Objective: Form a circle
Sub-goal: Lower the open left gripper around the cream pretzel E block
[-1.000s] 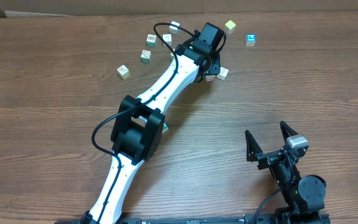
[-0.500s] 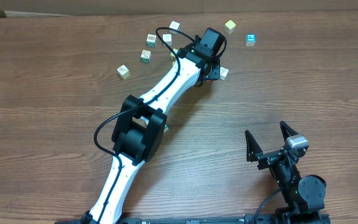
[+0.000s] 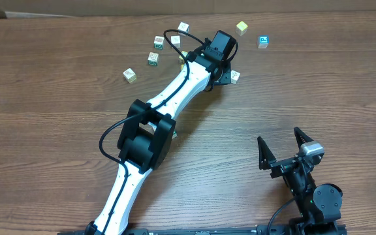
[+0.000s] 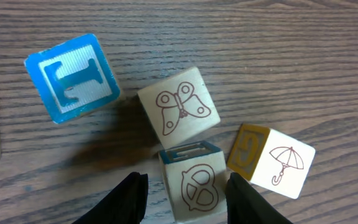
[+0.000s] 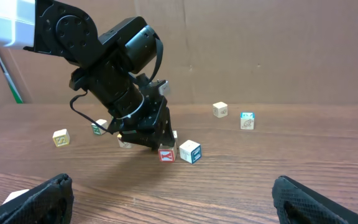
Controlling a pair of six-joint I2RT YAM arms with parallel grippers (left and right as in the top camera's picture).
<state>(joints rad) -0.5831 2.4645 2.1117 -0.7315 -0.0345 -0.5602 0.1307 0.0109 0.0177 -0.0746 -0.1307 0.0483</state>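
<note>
Far centre of the surface (image 4: pixel 278 56), the left gripper (image 4: pixel 186 179) sat low over the circle (image 4: pixel 179 112), a tight cube cluster. Its jaws stood partly spread either side of the pretzel cube (image 4: pixel 194 186); contact could not be told. The right gripper (image 3: pixel 279 135) hung well apart, jaws spread wide, holding nothing.

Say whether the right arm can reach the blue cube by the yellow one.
Probably yes: the blue cube stands clear, with bare table between it and the open right end effector; a long stretch, though.
</note>
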